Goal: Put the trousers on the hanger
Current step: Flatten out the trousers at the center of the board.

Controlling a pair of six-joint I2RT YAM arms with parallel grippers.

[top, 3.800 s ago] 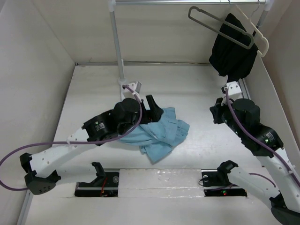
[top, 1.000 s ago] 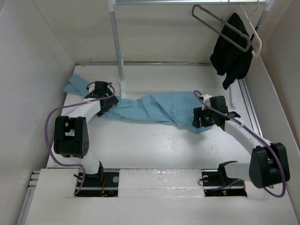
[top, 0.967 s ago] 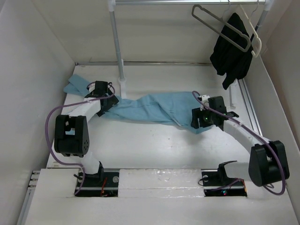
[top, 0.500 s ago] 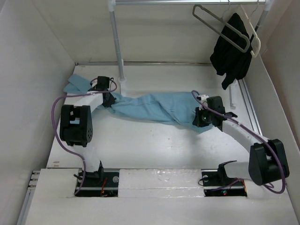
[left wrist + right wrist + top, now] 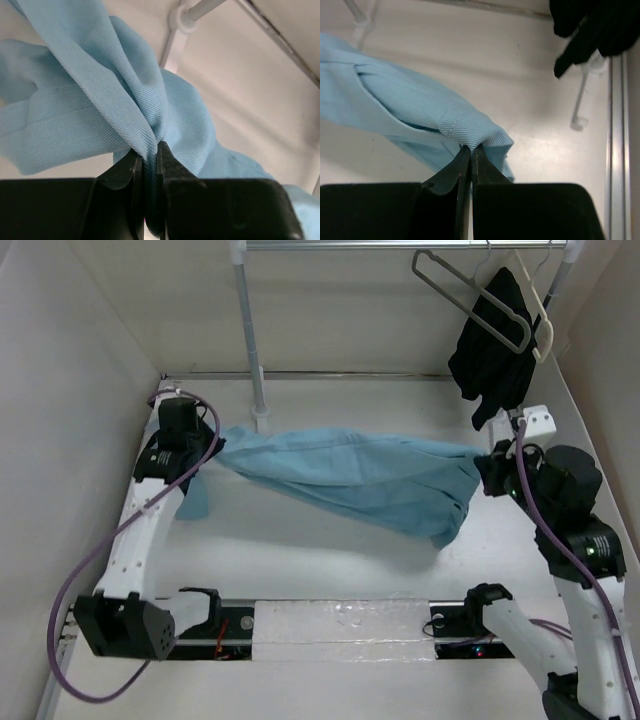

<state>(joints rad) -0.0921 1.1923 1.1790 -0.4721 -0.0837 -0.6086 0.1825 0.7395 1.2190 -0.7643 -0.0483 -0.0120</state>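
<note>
Spanning the middle of the frame above the white tabletop [image 5: 330,570], the light blue trousers [image 5: 350,475] hang stretched between the two arms, sagging into a loose fold at lower right. At their left end the left hand [image 5: 213,448] is clenched on a bunched twist of cloth, and at their right end the right hand [image 5: 487,465] pinches a thick folded edge tight. In the upper right corner a black garment [image 5: 495,340] drapes over a cream hanger [image 5: 537,312], with the thin grey hanger [image 5: 468,292] just beside it, well apart from the trousers.
</note>
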